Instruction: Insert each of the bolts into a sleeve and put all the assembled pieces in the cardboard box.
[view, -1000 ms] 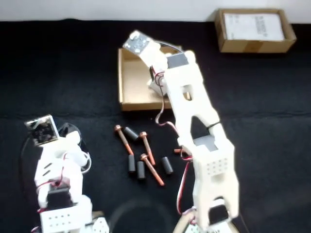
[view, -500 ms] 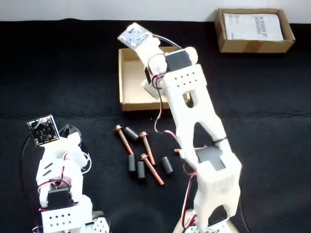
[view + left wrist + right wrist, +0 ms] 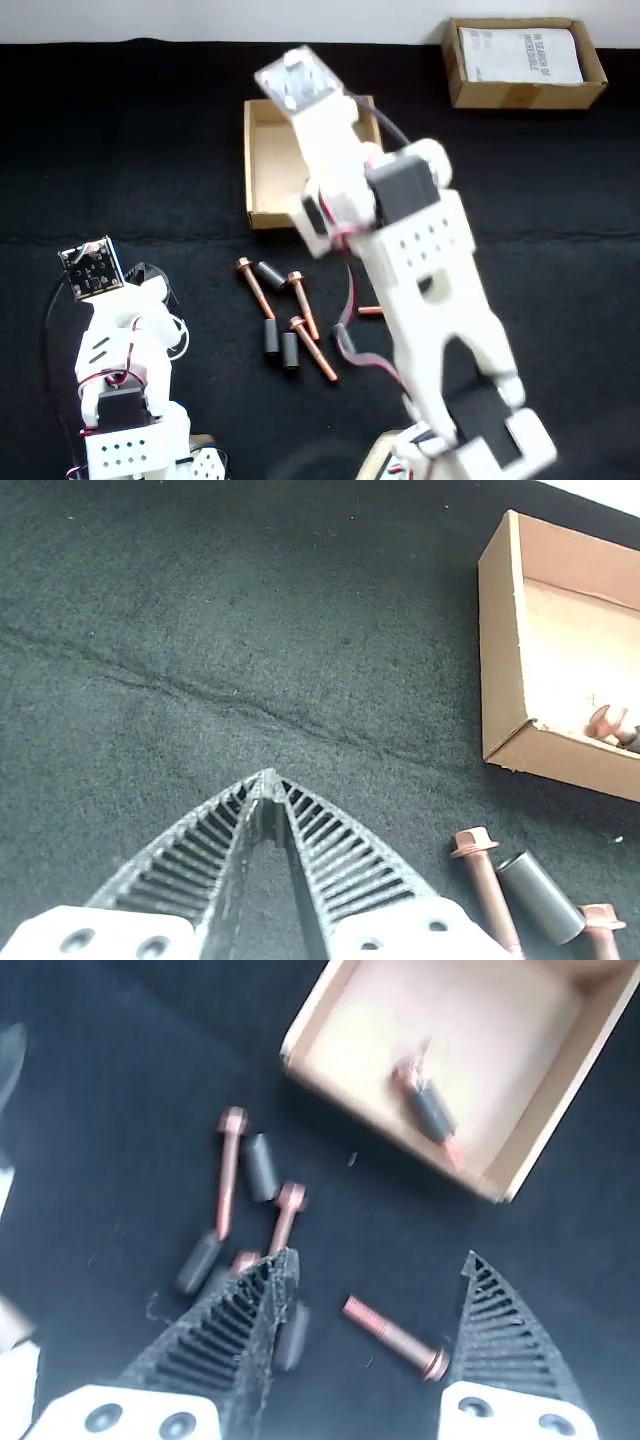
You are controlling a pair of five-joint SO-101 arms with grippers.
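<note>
The open cardboard box (image 3: 248, 160) stands at the back middle of the table. One bolt in its sleeve (image 3: 430, 1110) lies inside the box (image 3: 330, 1020). My right gripper (image 3: 375, 1270) is open and empty, above the table just in front of the box. A loose bolt (image 3: 395, 1335) lies below the gap between its fingers. More bolts (image 3: 252, 287) and black sleeves (image 3: 270, 338) lie scattered mid-table. My left gripper (image 3: 265, 777) is shut on nothing, low over the cloth to the left of the parts, with a bolt (image 3: 485, 880) and a sleeve (image 3: 540, 895) close by.
A second cardboard box (image 3: 455, 70) with a printed sheet in it sits at the back right. The right arm (image 3: 430, 290) covers the right side of the parts, a bolt (image 3: 370, 311) poking out beside it. Black cloth covers the table.
The right arm has drawn its gripper back out of the cardboard box toward the loose parts, leaving the assembled piece inside. The left arm has kept still.
</note>
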